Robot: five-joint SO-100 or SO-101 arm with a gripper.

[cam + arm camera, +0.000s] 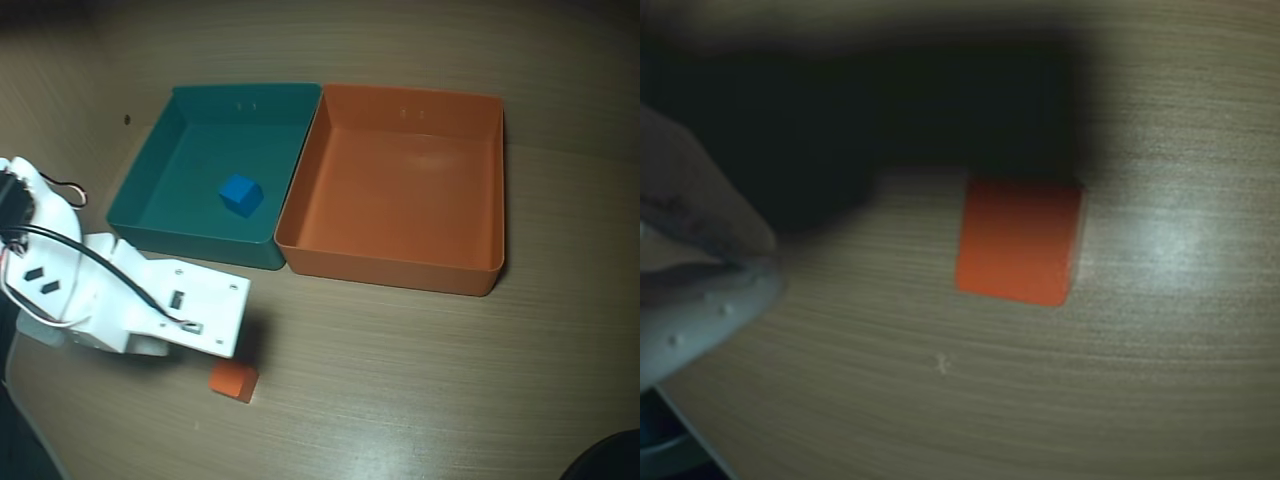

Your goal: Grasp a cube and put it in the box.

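A light wood-grain table [400, 380] fills the overhead view, dim toward its far edge, with glare in the wrist view.

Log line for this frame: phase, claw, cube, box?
phase: approach | claw: above cube, state unclear | orange cube: on table, ungrasped | orange box: empty

A small orange cube [232, 381] with plain matte faces rests flat on the wooden table [420, 380], near the table's front edge and toward its left side in the overhead view, turned slightly askew. A large square orange box [400, 262] with low walls sits empty and upright farther back, toward the table's rear edge, well apart from the cube.
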